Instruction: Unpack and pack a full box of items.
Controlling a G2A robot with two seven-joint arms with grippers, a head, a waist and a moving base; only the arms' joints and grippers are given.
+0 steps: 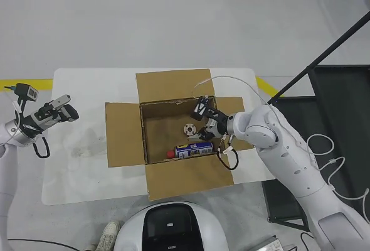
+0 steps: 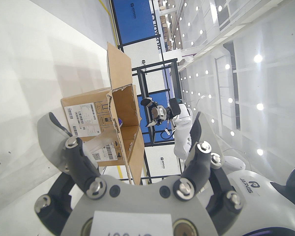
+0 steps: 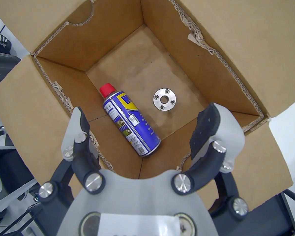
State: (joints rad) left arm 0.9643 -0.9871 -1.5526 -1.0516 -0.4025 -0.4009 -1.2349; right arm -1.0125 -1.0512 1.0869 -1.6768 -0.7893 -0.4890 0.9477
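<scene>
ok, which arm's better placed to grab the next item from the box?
Right, likely. The right claw hangs open over the open box, above the spray can and metal flange on its floor. The left claw, also open, sits over the table, apart from the box.

We see a white table (image 1: 78,172) across the middle of the top view, a yellow floor stripe (image 1: 9,83) at its left edge, and a black metal rack (image 1: 345,125) at right. In the left wrist view, blue wall panels (image 2: 127,25) stand far off.
</scene>
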